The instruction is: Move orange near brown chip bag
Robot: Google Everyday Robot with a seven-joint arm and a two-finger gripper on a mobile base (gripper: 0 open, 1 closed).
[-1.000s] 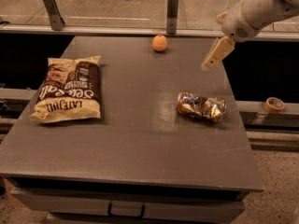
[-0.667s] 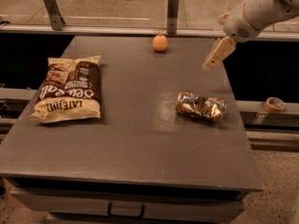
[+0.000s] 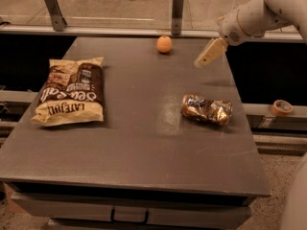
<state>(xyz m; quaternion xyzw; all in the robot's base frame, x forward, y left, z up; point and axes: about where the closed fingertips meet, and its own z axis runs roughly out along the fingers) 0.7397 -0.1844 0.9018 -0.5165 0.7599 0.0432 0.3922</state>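
Little changing: hand (image 3: 209, 54) edging frame-left toward orange (image 3: 164, 43) at upper centre, its gripper fully open; orange sitting untouched, well apart from brown chip bag (image 3: 72, 91).

End effector (image 3: 202, 61) above far right of table (image 3: 144, 147), arm (image 3: 261, 12) cropped top-right

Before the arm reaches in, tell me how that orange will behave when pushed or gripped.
The orange is round and sits free on the flat table, so a push would likely roll it. Its smooth skin may slip. The gripper hovers to its right, apart.
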